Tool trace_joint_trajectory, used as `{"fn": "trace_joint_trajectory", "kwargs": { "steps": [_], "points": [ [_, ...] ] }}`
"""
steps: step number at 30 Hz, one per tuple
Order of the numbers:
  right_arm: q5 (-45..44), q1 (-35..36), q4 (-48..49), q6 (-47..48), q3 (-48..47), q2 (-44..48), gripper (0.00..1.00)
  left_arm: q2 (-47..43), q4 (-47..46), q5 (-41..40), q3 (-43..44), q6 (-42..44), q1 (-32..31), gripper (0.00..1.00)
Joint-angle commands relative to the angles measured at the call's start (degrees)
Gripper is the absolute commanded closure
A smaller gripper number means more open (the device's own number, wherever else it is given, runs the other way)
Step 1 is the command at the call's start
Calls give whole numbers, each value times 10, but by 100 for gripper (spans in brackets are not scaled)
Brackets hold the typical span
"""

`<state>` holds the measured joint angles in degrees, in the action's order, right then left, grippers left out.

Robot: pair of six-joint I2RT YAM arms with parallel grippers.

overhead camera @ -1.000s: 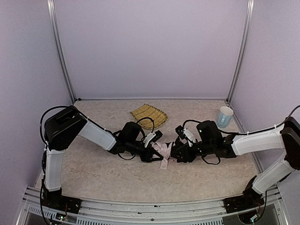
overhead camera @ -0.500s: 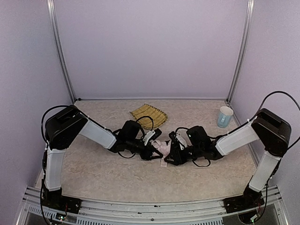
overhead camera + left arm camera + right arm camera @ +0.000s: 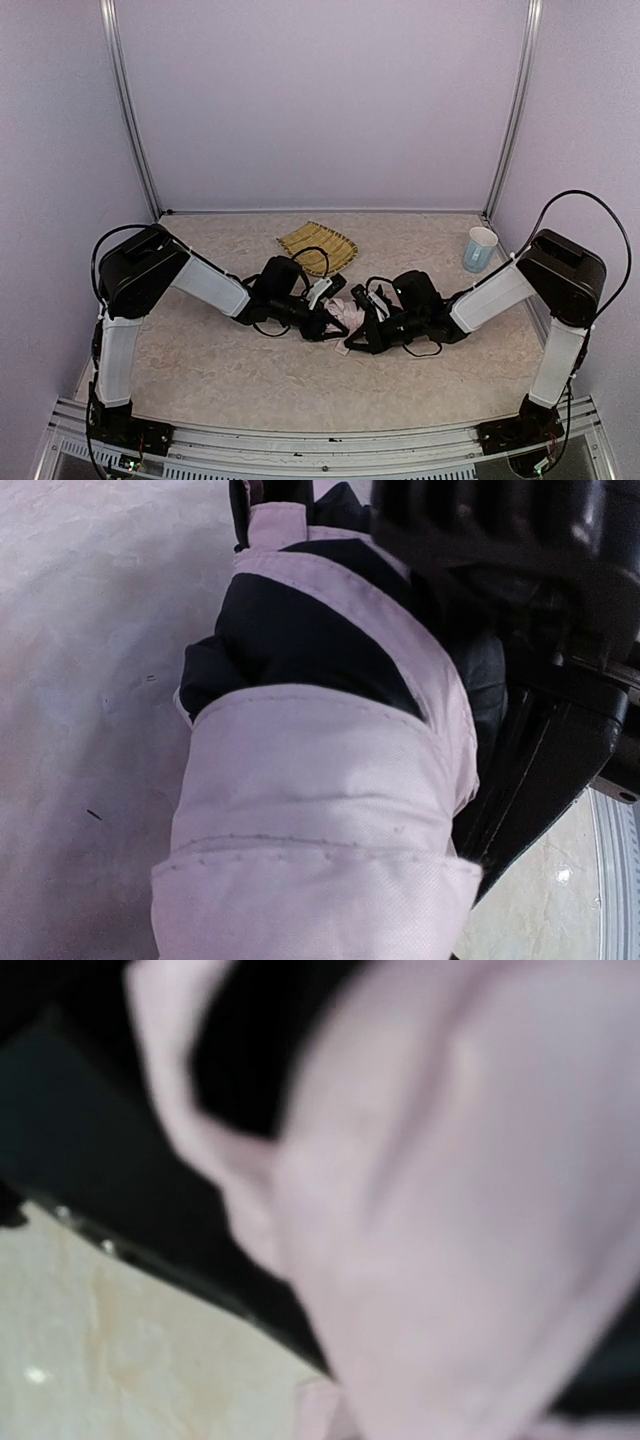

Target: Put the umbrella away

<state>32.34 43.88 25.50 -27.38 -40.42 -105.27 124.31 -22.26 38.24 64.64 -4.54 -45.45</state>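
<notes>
The umbrella [image 3: 348, 313] is a small bunch of pale pink fabric with black underside, lying on the table between my two grippers. My left gripper [image 3: 328, 322] holds it from the left and my right gripper [image 3: 362, 328] from the right, the two almost touching. In the left wrist view the pink canopy [image 3: 320, 810] with black folds fills the frame and hides my fingers, and the right gripper's black body [image 3: 545, 680] is close beside it. In the right wrist view blurred pink fabric [image 3: 460, 1210] fills the frame. The shaft and handle are hidden.
A woven bamboo tray [image 3: 317, 246] lies behind the grippers at the back middle. A pale blue cup [image 3: 479, 248] stands at the back right by the frame post. Walls close in the back and both sides.
My right gripper has moved left towards the left gripper, its arm folding up. The pink bundle between them has become shorter and more bunched. The left arm has barely moved.
</notes>
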Motion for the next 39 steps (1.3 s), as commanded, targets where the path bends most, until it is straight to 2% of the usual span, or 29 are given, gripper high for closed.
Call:
{"fn": "trace_joint_trajectory", "kwargs": {
  "steps": [1,5,11,14,16,18,19,27,33,34,36,39],
  "points": [
    [0,3,29,-25,7,-9,100,40,72,-17,-16,-5,-6,100],
    [-36,-12,4,-28,24,-8,100,30,71,-18,-27,7,-3,99],
    [-52,-16,-67,28,36,12,100,15,90,-11,-29,66,-3,62],
    [-37,-16,-82,42,24,1,100,8,96,-7,-26,98,-2,48],
    [-38,-16,-97,52,10,-10,100,3,99,-20,-25,112,-1,31],
    [-47,-16,-101,56,7,-12,100,-5,104,-34,-26,119,4,4],
    [-50,-16,-103,58,7,-11,100,-12,107,-42,-27,121,7,2],
    [-52,-16,-109,61,-2,-21,100,-111,182,-189,-68,152,12,1],
    [-58,-16,-116,67,-7,-19,100,-275,194,-323,-115,158,-9,1],
    [-56,-16,-115,66,-6,-19,100,-313,175,-330,-123,161,-15,1],
    [-53,-16,-111,65,-5,-19,100,-387,80,-317,-155,137,-14,1],
    [-55,-16,-107,64,-4,-18,100,-467,-142,-354,-227,2,-4,1]
  ]
}}
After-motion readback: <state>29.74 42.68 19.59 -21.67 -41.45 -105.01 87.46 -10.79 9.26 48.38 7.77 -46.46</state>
